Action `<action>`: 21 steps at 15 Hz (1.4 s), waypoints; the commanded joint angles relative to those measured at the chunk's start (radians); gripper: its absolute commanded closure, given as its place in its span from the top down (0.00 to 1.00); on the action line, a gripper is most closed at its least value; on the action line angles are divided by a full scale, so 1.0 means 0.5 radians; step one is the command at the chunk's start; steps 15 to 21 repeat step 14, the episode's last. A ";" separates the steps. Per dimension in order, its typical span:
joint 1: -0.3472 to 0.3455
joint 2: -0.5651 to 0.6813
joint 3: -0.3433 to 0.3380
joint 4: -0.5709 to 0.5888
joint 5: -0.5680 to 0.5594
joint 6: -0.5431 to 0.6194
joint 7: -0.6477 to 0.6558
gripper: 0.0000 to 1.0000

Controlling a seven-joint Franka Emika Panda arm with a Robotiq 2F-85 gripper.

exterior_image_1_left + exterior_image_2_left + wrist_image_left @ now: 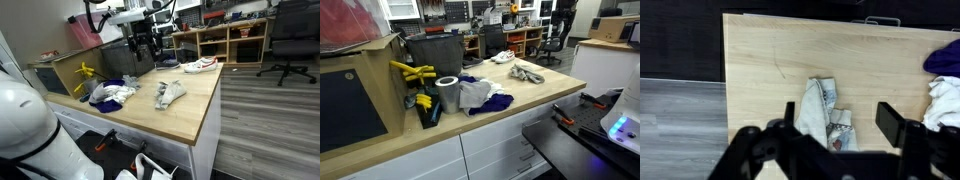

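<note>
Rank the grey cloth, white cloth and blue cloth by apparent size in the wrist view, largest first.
1. grey cloth
2. white cloth and blue cloth: look alike, and both are cut off by the frame edge, so they are left unranked.

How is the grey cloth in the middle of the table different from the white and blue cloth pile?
The grey cloth is small and long; the cloth pile is bigger, with white and blue parts. The grey cloth lies alone mid-table; the cloth pile sits near the table's end. Both are crumpled on the wooden table.
</note>
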 commanded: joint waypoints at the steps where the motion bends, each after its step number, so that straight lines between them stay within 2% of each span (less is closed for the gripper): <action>1: 0.000 0.165 -0.059 0.079 -0.051 0.057 -0.061 1.00; 6: -0.053 0.425 -0.115 0.075 -0.193 0.152 -0.041 1.00; 7: -0.070 0.448 -0.116 0.057 -0.190 0.143 0.036 1.00; 8: -0.055 0.379 -0.105 0.029 -0.165 0.135 -0.004 1.00; 21: -0.060 0.410 -0.105 0.029 -0.165 0.139 -0.003 1.00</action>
